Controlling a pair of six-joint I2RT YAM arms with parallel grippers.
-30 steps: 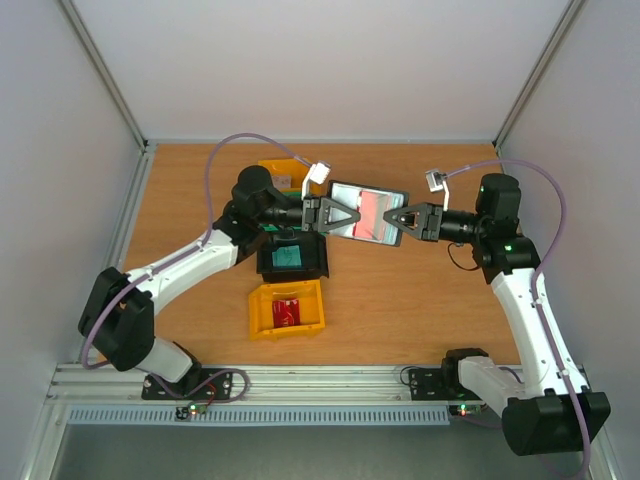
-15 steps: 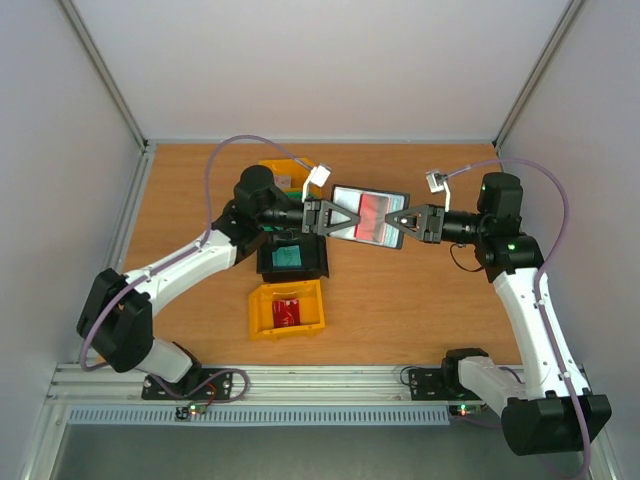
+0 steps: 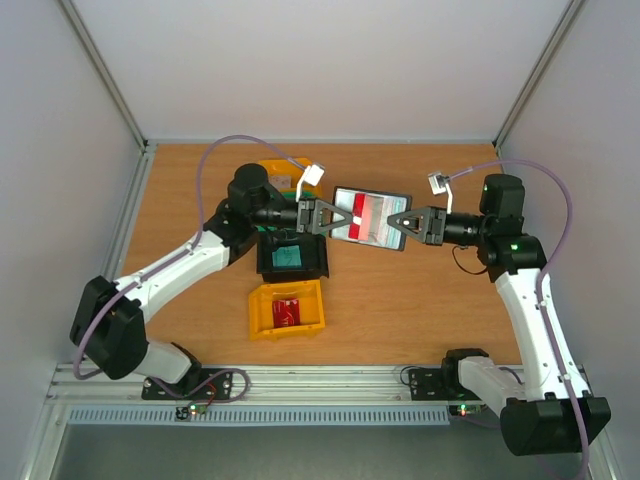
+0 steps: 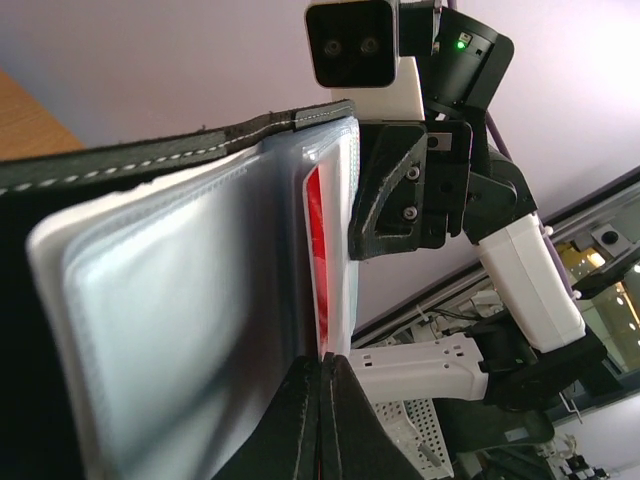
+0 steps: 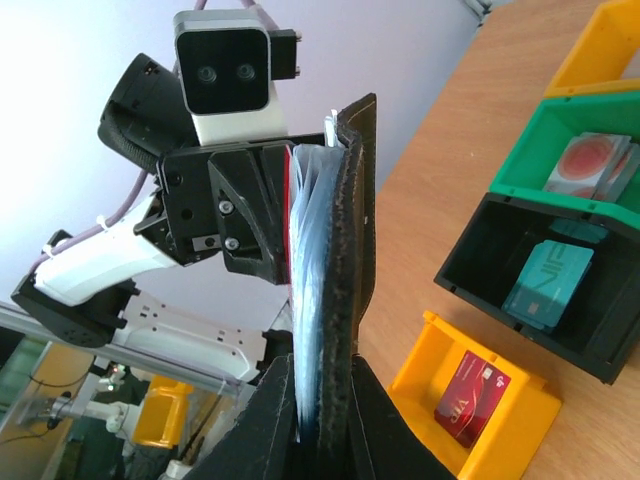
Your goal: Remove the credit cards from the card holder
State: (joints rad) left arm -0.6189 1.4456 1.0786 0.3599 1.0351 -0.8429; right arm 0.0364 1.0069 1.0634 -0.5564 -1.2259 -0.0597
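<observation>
We are holding the card holder [image 3: 375,232] aloft between the arms: right gripper [image 3: 392,222] pinching its cover, left gripper [image 3: 347,219] pressed together on the red card [image 4: 314,250]. Extraction seems underway; next, a release and regrasp of the red card.

blocked: black bin [image 3: 264,260], yellow bin [image 3: 287,331] left of centre | free: table [image 3: 420,300] right of bins, under card holder [image 3: 380,204]

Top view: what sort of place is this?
Likely a lab robot test cell: left arm and right arm bolted to a metal rail, a wooden table boxed in by white walls, small sorting bins.
</observation>
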